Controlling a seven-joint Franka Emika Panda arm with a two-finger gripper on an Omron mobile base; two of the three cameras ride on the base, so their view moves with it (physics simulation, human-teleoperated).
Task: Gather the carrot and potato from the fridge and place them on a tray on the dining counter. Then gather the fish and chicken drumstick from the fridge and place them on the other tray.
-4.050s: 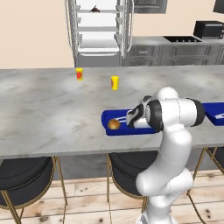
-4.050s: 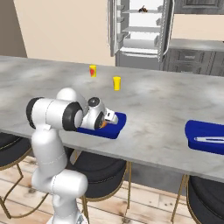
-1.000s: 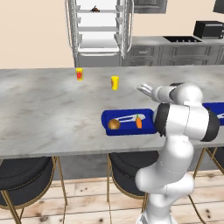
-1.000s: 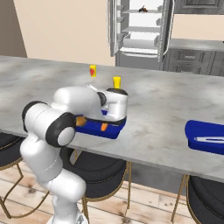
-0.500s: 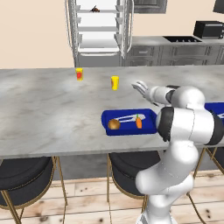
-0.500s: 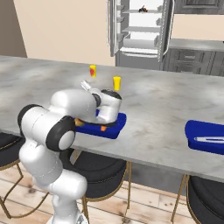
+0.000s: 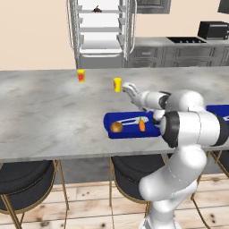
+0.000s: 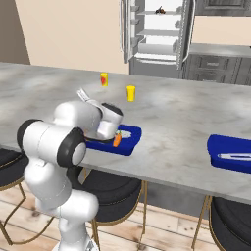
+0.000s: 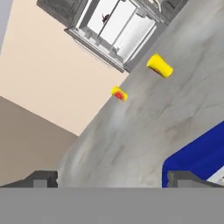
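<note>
- The carrot (image 7: 142, 125) and the potato (image 7: 116, 127) lie on the near blue tray (image 7: 130, 131) on the grey dining counter (image 7: 53, 116), the potato toward its left end.
- The gripper (image 7: 127, 88) hangs above the counter just beyond that tray, its jaws spread wide and holding nothing.
- A yellow cup (image 7: 117, 84) stands near the gripper; a yellow-and-red cup (image 7: 81, 75) stands farther left.
- A second blue tray (image 8: 230, 153) sits well apart along the counter.
- Behind the counter, the fridge (image 7: 102, 31) stands open, a small dark item (image 7: 96, 9) on its top shelf.

Bare counter (image 7: 53, 116) lies wide around the blue tray (image 7: 109, 121). A yellow cup (image 7: 117, 84) and a red-marked cup (image 7: 81, 75) stand between it and the open fridge (image 7: 102, 31).
</note>
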